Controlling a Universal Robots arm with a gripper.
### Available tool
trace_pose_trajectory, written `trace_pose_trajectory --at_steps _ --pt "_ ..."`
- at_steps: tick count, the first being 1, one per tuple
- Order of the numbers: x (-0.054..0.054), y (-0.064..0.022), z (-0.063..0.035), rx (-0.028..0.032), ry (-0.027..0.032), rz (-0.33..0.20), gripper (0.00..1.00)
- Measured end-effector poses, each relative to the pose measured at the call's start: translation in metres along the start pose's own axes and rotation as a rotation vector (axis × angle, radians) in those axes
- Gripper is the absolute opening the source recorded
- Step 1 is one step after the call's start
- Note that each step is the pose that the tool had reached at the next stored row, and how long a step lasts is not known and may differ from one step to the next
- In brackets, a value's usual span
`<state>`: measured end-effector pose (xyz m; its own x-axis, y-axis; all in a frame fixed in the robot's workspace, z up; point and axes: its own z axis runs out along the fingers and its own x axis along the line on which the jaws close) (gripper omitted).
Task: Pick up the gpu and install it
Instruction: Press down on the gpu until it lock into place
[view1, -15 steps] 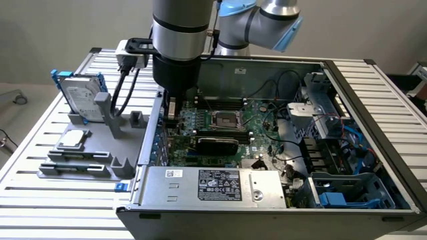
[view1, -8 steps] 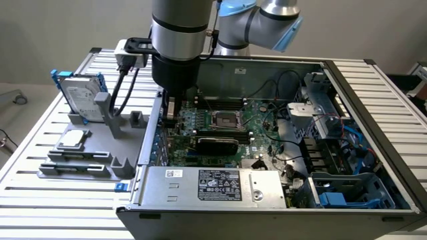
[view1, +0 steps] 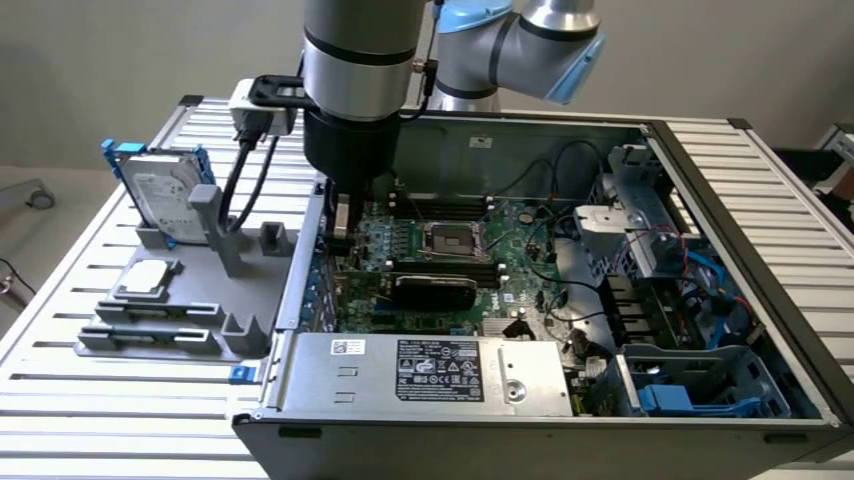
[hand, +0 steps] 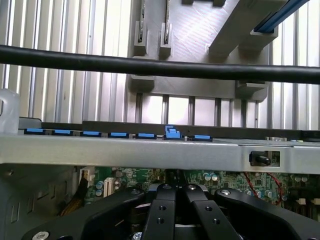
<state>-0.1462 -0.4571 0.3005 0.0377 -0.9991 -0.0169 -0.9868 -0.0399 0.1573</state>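
Gpu (view1: 434, 291) seated on motherboard (view1: 514, 240), apparently just beside lowered claw (view1: 343, 232); claw shut, empty.

I see ribbed, bright aluminium slats forming the table (view1: 80, 395), with a matt sheen. The computer case (view1: 747, 180) looks like bare sheet metal, dull grey, its power supply (view1: 427, 375) the same with a glossy black paper label. The gpu (view1: 434, 290) shows a smooth black plastic cover. The parts holder (view1: 200, 270) is matt grey plastic. The gripper (hand: 175, 215) is satin black metal, and the hard drive (view1: 163, 205) is shiny silver in blue plastic.
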Motion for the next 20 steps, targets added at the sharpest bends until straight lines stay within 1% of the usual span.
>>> trace_pose_trajectory --at_steps 3,8,16,18,20 --pt "0.0 0.0001 -0.0006 -0.0001 0.0001 0.0 0.11" --pt "-0.0001 0.001 -0.0061 0.0 0.0002 0.0 0.11" --pt "-0.0002 0.0018 -0.0057 0.0 0.0003 0.0 0.11" --pt "-0.0002 0.0023 -0.004 -0.0001 0.0019 0.0 0.11" --pt "-0.0001 0.0025 -0.0016 -0.0002 0.0053 0.001 0.11"
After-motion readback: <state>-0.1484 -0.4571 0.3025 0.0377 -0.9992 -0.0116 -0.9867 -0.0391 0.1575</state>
